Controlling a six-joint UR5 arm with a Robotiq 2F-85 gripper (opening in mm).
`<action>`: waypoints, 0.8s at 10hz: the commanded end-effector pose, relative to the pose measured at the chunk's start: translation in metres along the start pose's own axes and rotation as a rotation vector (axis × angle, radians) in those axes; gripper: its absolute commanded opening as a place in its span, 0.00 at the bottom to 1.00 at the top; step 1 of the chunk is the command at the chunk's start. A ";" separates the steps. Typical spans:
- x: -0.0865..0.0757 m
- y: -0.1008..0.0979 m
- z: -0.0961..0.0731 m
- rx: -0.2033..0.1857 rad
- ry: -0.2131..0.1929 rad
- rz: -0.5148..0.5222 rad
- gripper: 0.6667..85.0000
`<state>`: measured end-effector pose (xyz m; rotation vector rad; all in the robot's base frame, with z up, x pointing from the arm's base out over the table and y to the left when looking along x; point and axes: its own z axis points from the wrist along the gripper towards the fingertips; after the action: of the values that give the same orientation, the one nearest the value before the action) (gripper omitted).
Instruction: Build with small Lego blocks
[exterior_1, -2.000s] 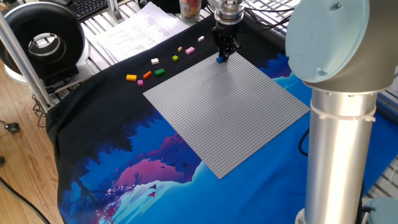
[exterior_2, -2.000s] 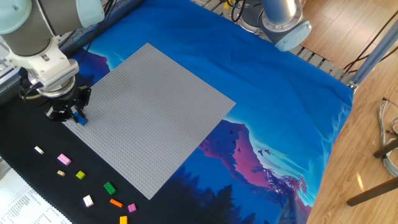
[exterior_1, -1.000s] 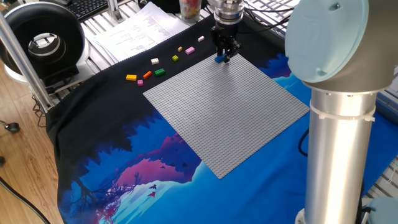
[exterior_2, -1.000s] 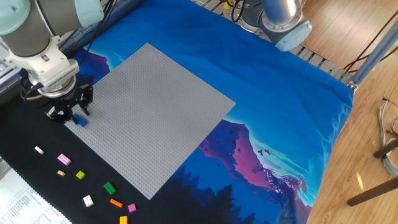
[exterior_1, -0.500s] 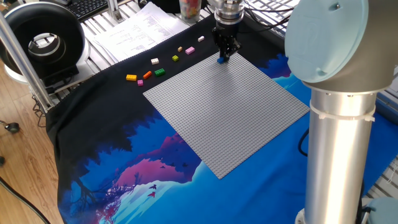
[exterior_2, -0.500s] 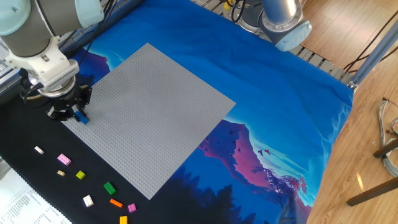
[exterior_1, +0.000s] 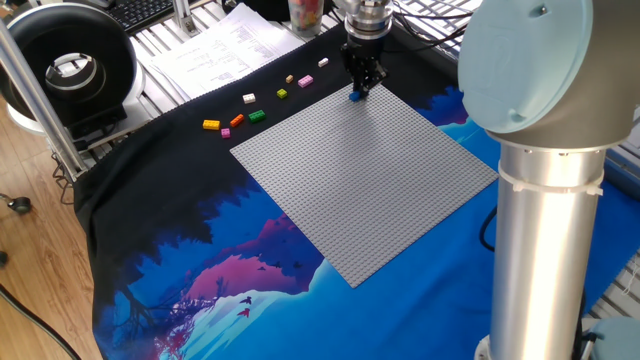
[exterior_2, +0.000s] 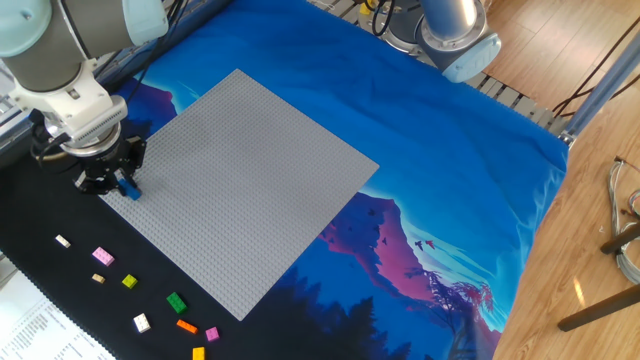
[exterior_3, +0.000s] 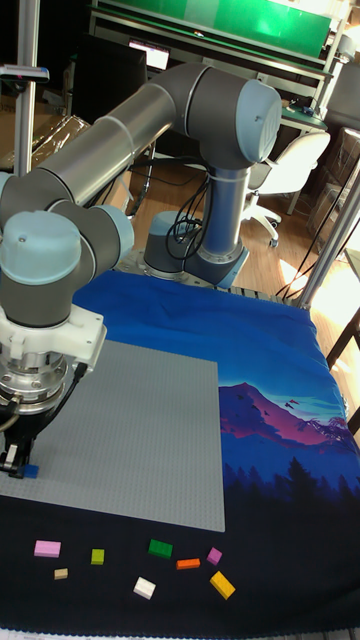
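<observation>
The hand (exterior_2: 118, 180) pinches a blue brick (exterior_2: 128, 190) at the corner of the grey baseplate (exterior_2: 240, 190). The other loose bricks (exterior_2: 140, 300) lie apart on the dark cloth beside the plate.

Baseplate: large grey square studded plastic baseplate (exterior_2: 240, 190), matt, finely bumpy.
Table cover: blue and black printed cloth (exterior_2: 440, 150), soft, slightly creased.
Arm: glossy pale-blue plastic joint caps (exterior_1: 525, 60), brushed silver metal tubes.
Bricks: tiny coloured plastic bricks (exterior_3: 160, 548), smooth.
Floor: wood planks (exterior_2: 600, 340).
</observation>
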<state>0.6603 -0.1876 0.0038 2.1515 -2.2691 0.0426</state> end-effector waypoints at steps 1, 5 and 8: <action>0.000 -0.002 -0.001 0.007 -0.006 0.009 0.17; -0.003 -0.003 0.000 0.006 -0.018 0.015 0.15; -0.006 -0.003 0.000 0.007 -0.033 0.022 0.16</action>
<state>0.6621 -0.1851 0.0027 2.1490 -2.2859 0.0340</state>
